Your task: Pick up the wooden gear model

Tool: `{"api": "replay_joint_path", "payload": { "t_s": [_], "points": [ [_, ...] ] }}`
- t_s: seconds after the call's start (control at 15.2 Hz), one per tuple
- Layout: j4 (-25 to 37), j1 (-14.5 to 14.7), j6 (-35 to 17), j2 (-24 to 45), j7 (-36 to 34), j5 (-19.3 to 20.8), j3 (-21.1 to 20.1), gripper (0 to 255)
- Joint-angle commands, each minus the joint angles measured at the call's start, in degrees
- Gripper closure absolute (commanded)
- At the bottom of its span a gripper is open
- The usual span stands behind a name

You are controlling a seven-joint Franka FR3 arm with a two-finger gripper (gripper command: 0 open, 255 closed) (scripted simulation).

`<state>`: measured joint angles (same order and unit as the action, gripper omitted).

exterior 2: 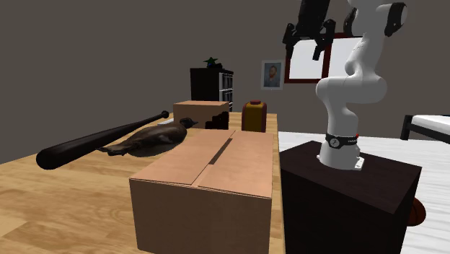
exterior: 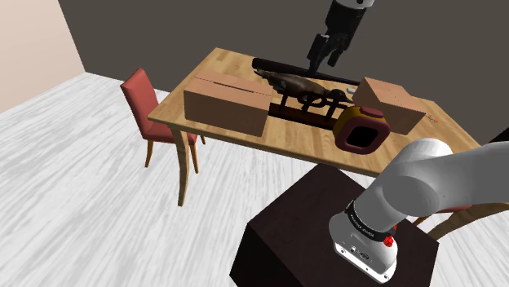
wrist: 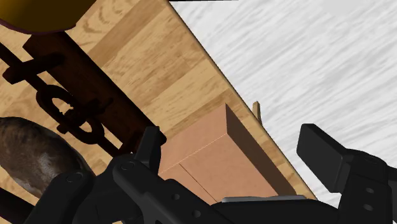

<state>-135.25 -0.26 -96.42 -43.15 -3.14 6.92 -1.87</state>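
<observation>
Wooden surface sits on a pale plank floor with dark grey walls behind. The wooden gear model lies near the middle on a long dark base. In the shoulder view it runs between the large cardboard box on the left and a yellow and dark red object on the right, and both ends look boxed in. Behind it, toward the far edge, you have a brown animal figure just beside the gears, then a dark baseball bat lying along that edge. A smaller cardboard box takes the far right corner. The gripper hangs high over the near edge, well apart from the model. Its fingers stand wide apart with nothing between them. In the wrist view the gear model's base is off to one side of the gripper, not between the fingers, and the large box's end face sits close to the surface's edge with floor beyond. A red chair stands at the surface's left end in the shoulder view. The dark stand is close to the near edge. You have open air above the model.
</observation>
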Motion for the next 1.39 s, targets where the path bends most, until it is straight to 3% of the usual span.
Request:
{"api": "replay_joint_path", "payload": {
  "t_s": [0.0,0.73,1.32],
  "points": [
    [0.0,0.0,0.0,0.0,0.0,0.0,0.0,0],
    [0.0,-4.0,-12.9,13.6,10.5,2.9,12.5,0],
    [6.1,-5.7,-21.7,30.0,20.7,-0.3,21.8,0]
  ]
}}
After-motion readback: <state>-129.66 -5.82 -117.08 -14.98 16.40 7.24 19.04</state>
